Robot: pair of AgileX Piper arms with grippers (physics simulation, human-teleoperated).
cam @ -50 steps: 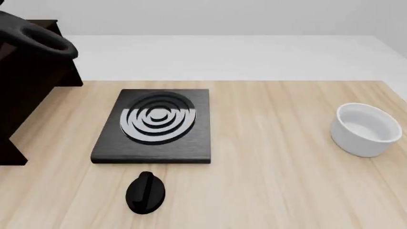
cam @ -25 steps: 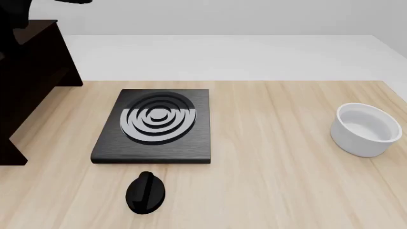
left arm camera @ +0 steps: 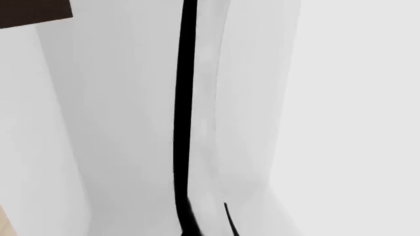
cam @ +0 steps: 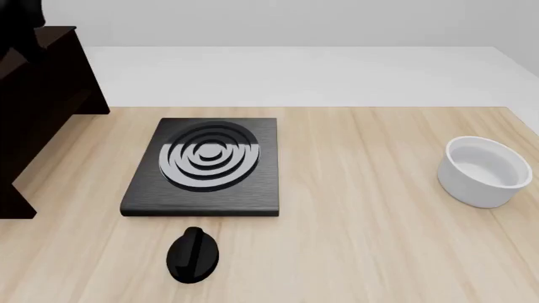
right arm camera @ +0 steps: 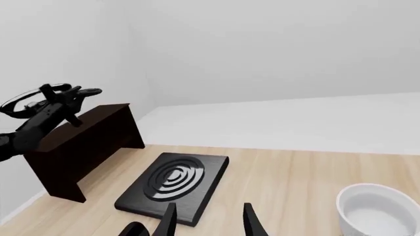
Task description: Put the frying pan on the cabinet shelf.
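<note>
The frying pan (right arm camera: 23, 103) hangs in the air above and beyond the top of the dark brown cabinet (right arm camera: 85, 142), held by my left gripper (right arm camera: 62, 101) on its handle. In the left wrist view the handle (left arm camera: 184, 98) shows as a thin black line running away from the fingers (left arm camera: 188, 219). In the front view the pan is out of frame; only the cabinet (cam: 42, 107) and a black bit of the left arm (cam: 19, 19) show. My right gripper (right arm camera: 210, 223) is open and empty, low over the near table, well apart from the pan.
A square black burner plate with silver rings (cam: 206, 165) lies mid-table, a black oval knob (cam: 193, 254) in front of it. A white bowl (cam: 484, 172) stands at the right. The cabinet takes up the table's left side.
The left gripper has lifted the pan up and left, out of the top of the front view. The right arm and the table's things have not moved.
</note>
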